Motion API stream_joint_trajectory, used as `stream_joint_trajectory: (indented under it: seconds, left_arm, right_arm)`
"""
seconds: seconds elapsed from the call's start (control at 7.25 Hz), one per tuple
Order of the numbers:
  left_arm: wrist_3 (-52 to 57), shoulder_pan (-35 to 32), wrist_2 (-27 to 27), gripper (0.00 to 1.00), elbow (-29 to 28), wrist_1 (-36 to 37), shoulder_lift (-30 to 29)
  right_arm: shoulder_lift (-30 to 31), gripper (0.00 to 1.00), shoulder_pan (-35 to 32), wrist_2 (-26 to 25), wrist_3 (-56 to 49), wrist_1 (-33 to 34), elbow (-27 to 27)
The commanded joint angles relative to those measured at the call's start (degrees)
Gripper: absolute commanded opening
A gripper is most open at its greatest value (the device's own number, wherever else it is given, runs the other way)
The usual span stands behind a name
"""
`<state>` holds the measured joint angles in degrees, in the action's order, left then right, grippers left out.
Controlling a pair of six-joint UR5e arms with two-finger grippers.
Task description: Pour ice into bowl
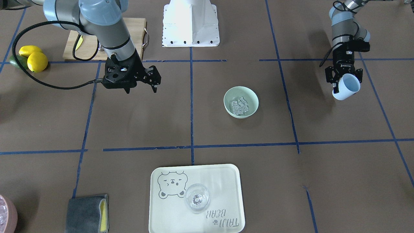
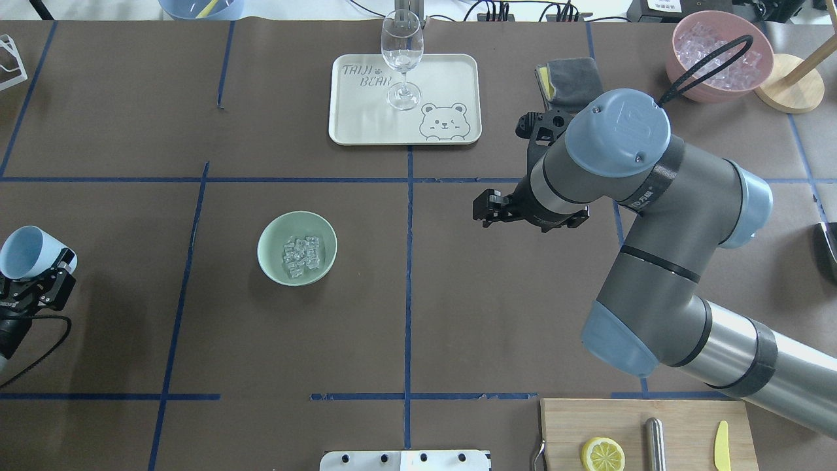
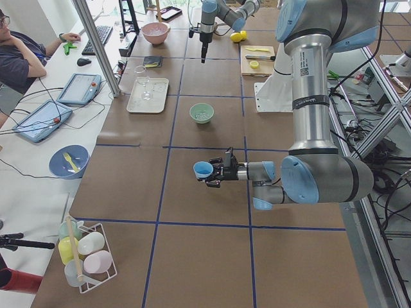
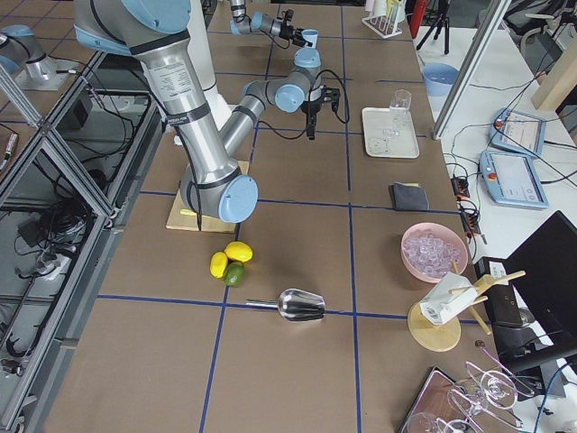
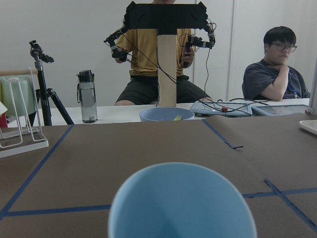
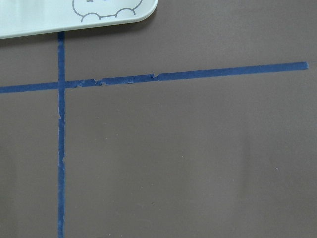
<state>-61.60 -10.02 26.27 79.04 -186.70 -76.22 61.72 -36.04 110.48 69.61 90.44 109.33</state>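
Note:
The mint-green bowl (image 1: 227,97) stands on the brown table near its middle, with several clear ice cubes (image 1: 240,106) inside; both also show in the overhead view, the bowl (image 2: 269,252) and the ice (image 2: 301,255). My left gripper (image 2: 40,276) is shut on a light blue cup (image 2: 27,252), held tilted above the table and well off to the side of the bowl. The cup fills the bottom of the left wrist view (image 5: 181,203), and its inside looks empty. My right gripper (image 2: 485,210) hangs open and empty over bare table on the bowl's other side.
A cream bear tray (image 2: 444,78) holds a wine glass (image 2: 401,59). A pink bowl of ice (image 2: 718,55) and a grey cloth (image 2: 572,75) sit at the far right. A cutting board (image 2: 628,418) with a lemon slice (image 2: 602,453) is at the near right.

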Motion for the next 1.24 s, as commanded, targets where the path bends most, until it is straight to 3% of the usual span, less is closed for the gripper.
stream_joint_trajectory:
  seconds: [0.0, 0.41, 0.55, 0.69, 0.97, 1.1]
  left_arm:
    - [-3.85, 0.17, 2.29, 0.00, -0.02, 1.68, -0.25]
    - [-5.55, 0.09, 3.00, 0.00, -0.29, 1.77, -0.86]
    - [-5.46, 0.09, 3.00, 0.05, -0.29, 2.99, -0.86]
    - [-5.46, 0.17, 3.00, 0.29, -0.37, 4.57, -0.86]
    - [-5.29, 0.09, 3.09, 0.52, -0.37, 5.02, -0.86]
    - [-5.20, 0.09, 3.96, 0.69, -0.29, 4.94, -0.86]
  right_arm:
    - [0.07, 1.00, 0.00, 0.00, 0.00, 0.00, 0.00]
    - [-0.02, 1.00, 0.00, 0.00, 0.00, 0.00, -0.09]
    - [-0.02, 1.00, 0.00, 0.00, 0.00, 0.00, -0.09]
    - [-0.02, 1.00, 0.00, -0.09, 0.00, 0.00, 0.00]
    - [-0.02, 1.00, 0.00, 0.00, 0.00, 0.00, 0.00]
    - [-0.02, 1.00, 0.00, -0.09, 0.00, 0.00, 0.00]
